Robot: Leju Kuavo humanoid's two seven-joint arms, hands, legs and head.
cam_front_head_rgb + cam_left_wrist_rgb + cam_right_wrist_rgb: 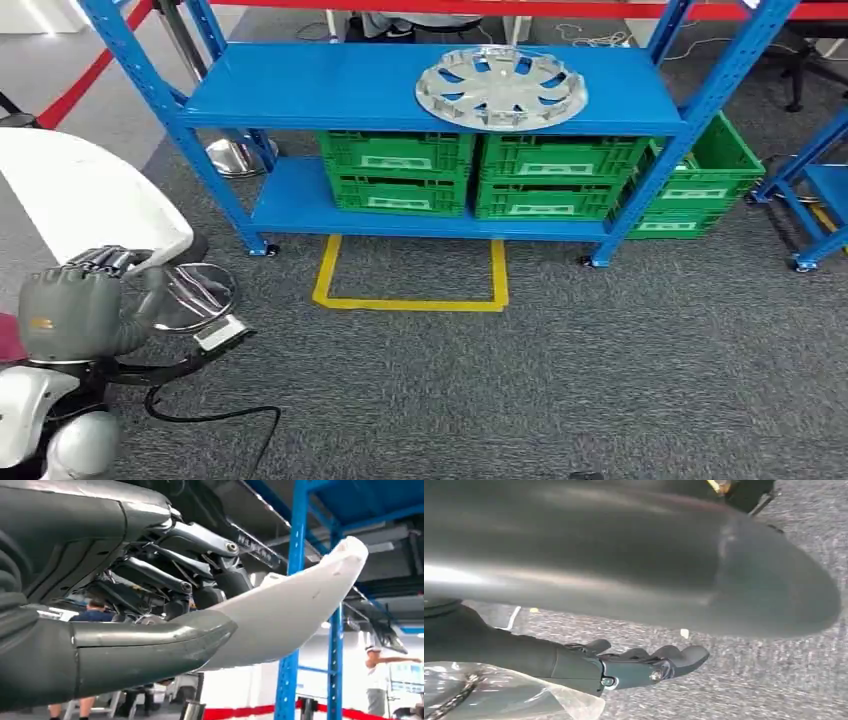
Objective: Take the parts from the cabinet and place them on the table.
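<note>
Left hand point(75, 310) grips a long white curved plastic panel point(80, 195) running far-left; round silver hubcap point(501, 88) sits just right of centre on the blue shelf point(330, 85).

Green crates point(400, 170) fill the lower shelf; yellow tape point(410, 300) marks the grey carpet point(600, 380).

A grey speckled carpet floor point(560, 380) carries a yellow tape rectangle point(410, 285), open toward a blue steel shelving rack point(300, 90). Green plastic crates point(545, 175) sit on its lower shelf. A red barrier strip point(95, 70) runs behind the rack.
</note>
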